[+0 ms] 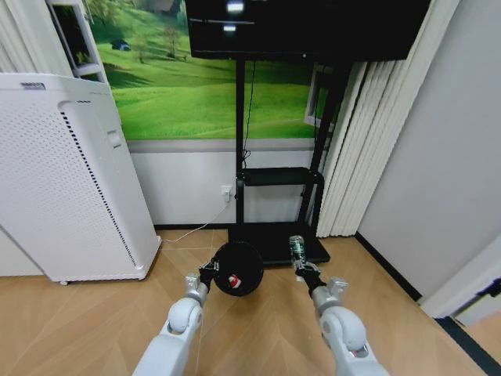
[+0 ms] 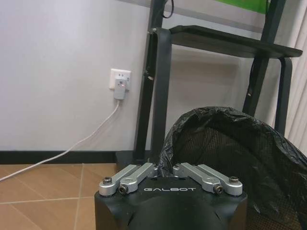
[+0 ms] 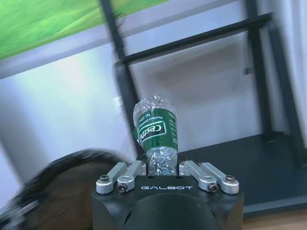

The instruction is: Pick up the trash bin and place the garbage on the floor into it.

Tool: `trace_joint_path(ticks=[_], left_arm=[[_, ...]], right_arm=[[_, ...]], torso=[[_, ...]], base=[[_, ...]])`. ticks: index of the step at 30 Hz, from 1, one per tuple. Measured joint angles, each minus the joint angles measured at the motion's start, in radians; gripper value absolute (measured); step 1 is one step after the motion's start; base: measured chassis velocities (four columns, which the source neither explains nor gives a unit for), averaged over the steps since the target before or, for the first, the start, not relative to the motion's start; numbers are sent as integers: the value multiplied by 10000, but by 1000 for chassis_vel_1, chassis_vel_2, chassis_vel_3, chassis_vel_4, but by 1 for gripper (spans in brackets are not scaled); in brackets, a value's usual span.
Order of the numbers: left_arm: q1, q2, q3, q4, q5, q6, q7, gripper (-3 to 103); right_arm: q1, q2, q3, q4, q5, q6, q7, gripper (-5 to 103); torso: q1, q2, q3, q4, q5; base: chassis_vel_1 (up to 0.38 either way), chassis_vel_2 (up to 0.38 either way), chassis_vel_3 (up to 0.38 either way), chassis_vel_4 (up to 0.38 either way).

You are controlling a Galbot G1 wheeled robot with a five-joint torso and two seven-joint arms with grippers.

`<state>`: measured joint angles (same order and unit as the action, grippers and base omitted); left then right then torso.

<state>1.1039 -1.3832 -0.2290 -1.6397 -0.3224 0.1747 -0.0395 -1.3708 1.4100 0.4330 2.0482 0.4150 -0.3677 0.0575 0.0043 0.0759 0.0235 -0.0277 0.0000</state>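
The trash bin [image 1: 237,269], small, black and round with a black bag lining, is lifted off the floor with its mouth tipped toward me. My left gripper [image 1: 210,272] is shut on its rim, and the left wrist view shows that gripper [image 2: 164,168] pinching the lining edge of the bin [image 2: 230,143]. A white-and-red scrap [image 1: 234,280] lies inside. My right gripper [image 1: 300,267] is shut on a crumpled clear bottle [image 1: 297,247] with a green label, held pointing forward just right of the bin. In the right wrist view the bottle [image 3: 156,128] sticks out from the gripper [image 3: 162,168], with the bin [image 3: 57,191] blurred beside it.
A tall white perforated appliance [image 1: 70,180] stands at the left. A black TV stand [image 1: 274,239] with a low base and a shelf is directly behind the bin. A wall socket with a white cable [image 2: 119,82] is on the wall. Curtains [image 1: 368,141] and a wall close the right side.
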Motion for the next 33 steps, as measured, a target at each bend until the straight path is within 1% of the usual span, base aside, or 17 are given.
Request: trace_joint_path(ticks=[4, 8, 12, 13, 14, 15, 16, 17, 18, 19, 23, 25, 27, 28, 30, 31, 33], left_arm=[[-199, -162, 269, 227, 61, 0, -59, 7], [-253, -348, 521, 255, 73, 0, -128, 7], [-253, -467, 610, 309, 114, 0, -134, 7], [-248, -546, 631, 382, 181, -10, -128, 7], [-237, -601, 640, 435, 239, -23, -119, 7], [-237, -601, 640, 435, 239, -23, -119, 7], [-233, -616, 647, 451, 256, -27, -112, 7], [-232, -620, 651, 456, 262, -28, -107, 7], [-235, -627, 656, 466, 267, -28, -101, 7], [-235, -627, 656, 466, 267, -28, -101, 7], [-315, -712, 696, 527, 273, -28, -123, 7], [-325, -724, 713, 527, 273, -28, -135, 7], [-338, -730, 754, 525, 273, -28, -166, 7], [-338, -730, 754, 525, 273, -28, -166, 7], [-338, -734, 774, 503, 285, -22, -200, 7], [-338, -734, 774, 503, 285, -22, -200, 7], [-288, -722, 763, 440, 292, -16, -227, 7]], right_arm=[[316, -156, -928, -589, -145, -15, 43, 25], [789, -206, -1361, -1410, -429, 36, 109, 25], [978, -193, -1545, -1664, -558, -18, 215, 25], [1066, -171, -1647, -1794, -686, -45, 244, 22], [1128, -140, -1686, -1913, -797, -46, 258, 33], [1128, -140, -1686, -1913, -797, -46, 258, 33], [1155, -131, -1684, -1970, -859, -46, 261, 38], [1161, -131, -1677, -1984, -887, -45, 261, 38], [1163, -144, -1647, -1991, -913, -40, 261, 44], [1163, -144, -1647, -1991, -913, -40, 261, 44], [1151, -248, -1522, -1919, -880, -16, 228, 65], [1144, -262, -1491, -1898, -875, -8, 220, 65], [1085, -298, -1395, -1805, -855, 8, 193, 76], [1085, -298, -1395, -1805, -855, 8, 193, 76], [988, -305, -1250, -1704, -842, 55, 165, 87], [988, -305, -1250, -1704, -842, 55, 165, 87], [889, -235, -879, -1514, -826, 209, 304, 97]], torso=[[0, 0, 0, 2, 0], [1, 0, 1, 2, 1], [0, 0, 1, 1, 1], [1, 0, 1, 0, 0], [1, -1, 1, 1, 1], [1, -1, 1, 1, 1], [1, -1, 1, 1, 1], [1, -1, 1, 2, 0], [1, 0, 1, 1, 1], [1, 0, 1, 1, 1], [1, -1, 1, 1, 1], [1, -1, 1, 0, 1], [1, 0, 1, 1, 0], [1, 0, 1, 1, 0], [1, -1, 1, 1, 1], [1, -1, 1, 1, 1], [1, -1, 1, 1, 1]], base=[[0, 0, 0, 0], [0, 0, 0, 0], [0, 0, 0, 0], [0, 0, 0, 0], [0, 0, 0, 0], [0, 0, 0, 0], [0, 0, 0, 0], [0, 0, 0, 0], [0, 0, 0, 0], [0, 0, 0, 0], [0, 0, 0, 0], [0, 0, 0, 0], [0, 0, 0, 0], [0, 0, 0, 0], [0, 0, 0, 0], [0, 0, 0, 0], [0, 0, 0, 0]])
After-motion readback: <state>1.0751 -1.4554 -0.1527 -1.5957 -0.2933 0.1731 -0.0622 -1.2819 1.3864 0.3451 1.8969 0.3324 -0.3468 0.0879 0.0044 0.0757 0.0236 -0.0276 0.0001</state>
